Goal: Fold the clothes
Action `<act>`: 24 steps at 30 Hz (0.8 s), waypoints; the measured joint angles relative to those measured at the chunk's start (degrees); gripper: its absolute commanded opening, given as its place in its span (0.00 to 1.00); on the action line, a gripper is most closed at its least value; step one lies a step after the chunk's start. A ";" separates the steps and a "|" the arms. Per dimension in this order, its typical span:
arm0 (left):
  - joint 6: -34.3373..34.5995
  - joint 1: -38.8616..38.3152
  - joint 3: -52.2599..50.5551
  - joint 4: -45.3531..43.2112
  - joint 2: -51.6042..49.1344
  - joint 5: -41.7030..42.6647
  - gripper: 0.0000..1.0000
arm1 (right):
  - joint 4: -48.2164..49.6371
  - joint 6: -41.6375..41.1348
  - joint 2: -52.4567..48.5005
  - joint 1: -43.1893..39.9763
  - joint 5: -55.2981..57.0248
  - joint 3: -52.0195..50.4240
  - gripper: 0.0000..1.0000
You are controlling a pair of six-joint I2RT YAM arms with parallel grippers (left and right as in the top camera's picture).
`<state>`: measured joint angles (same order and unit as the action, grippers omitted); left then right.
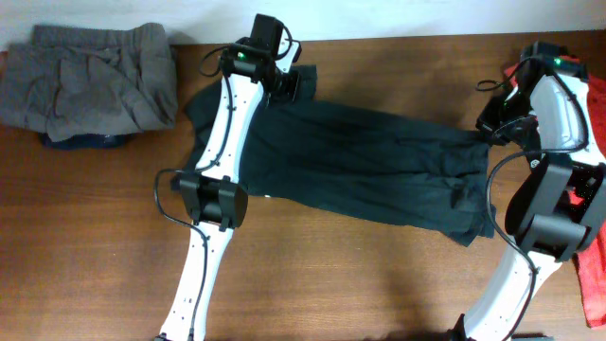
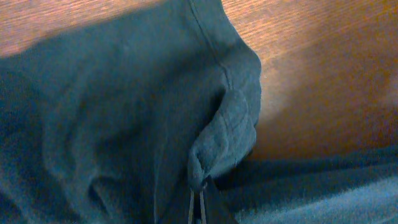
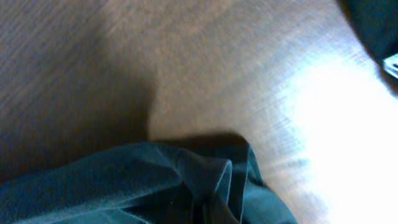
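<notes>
The large black T-shirt [image 1: 360,170] lies spread across the middle of the table, its lettering hidden. My left gripper [image 1: 289,83] is at the shirt's back edge, left of its middle, shut on a pinched fold of the black fabric [image 2: 217,143]; its fingertips [image 2: 198,208] show closed on cloth. My right gripper [image 1: 492,128] is at the shirt's right end, shut on bunched black fabric [image 3: 205,180]. The grey elastic-waist garment [image 1: 90,80] lies crumpled at the far left corner. The red T-shirt [image 1: 592,256] lies at the right edge, partly hidden by my right arm.
A dark blue item [image 1: 80,142] peeks from under the grey garment. Bare wooden table [image 1: 360,275] shows in front of the shirt. The back edge of the table meets a white wall [image 1: 398,14].
</notes>
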<state>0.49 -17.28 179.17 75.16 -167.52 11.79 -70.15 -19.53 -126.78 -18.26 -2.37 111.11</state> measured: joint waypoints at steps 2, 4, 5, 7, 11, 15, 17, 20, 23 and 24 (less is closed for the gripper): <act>0.02 0.00 0.00 3.15 1.44 -0.20 0.01 | -1.07 -0.02 0.87 0.00 0.42 0.02 0.04; 0.00 0.02 0.00 4.79 2.10 -0.72 0.01 | -2.14 -0.02 1.38 0.04 0.72 0.09 0.04; 0.02 0.04 0.00 5.77 2.21 -1.27 0.01 | -3.80 0.00 1.44 0.04 0.85 0.20 0.04; 0.02 0.24 0.00 7.23 2.19 -1.88 0.01 | -7.19 -0.02 1.49 0.13 0.90 0.22 0.04; 0.02 1.42 0.00 9.64 2.21 -2.16 0.01 | -11.67 0.00 1.49 0.33 2.19 0.22 0.04; 0.02 3.34 0.00 14.38 2.32 -1.86 0.01 | -14.60 -0.04 1.49 0.66 2.82 0.22 0.04; 0.02 4.04 0.00 15.87 2.54 -1.38 0.01 | -15.76 -0.02 1.49 0.90 2.80 0.22 0.04; 0.02 4.33 0.00 18.03 2.86 -1.14 0.02 | -17.44 -0.07 1.49 0.92 2.80 0.22 0.04; 0.02 4.33 0.00 20.02 3.21 -1.11 0.01 | -18.86 -0.09 1.49 0.90 2.84 0.22 0.04; 0.02 4.35 0.00 20.59 3.30 -1.16 0.01 | -19.61 -0.09 1.49 0.90 2.86 0.22 0.04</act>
<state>0.51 -12.93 179.17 95.74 -164.22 10.63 -89.76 -19.62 -125.29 -17.37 0.49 111.33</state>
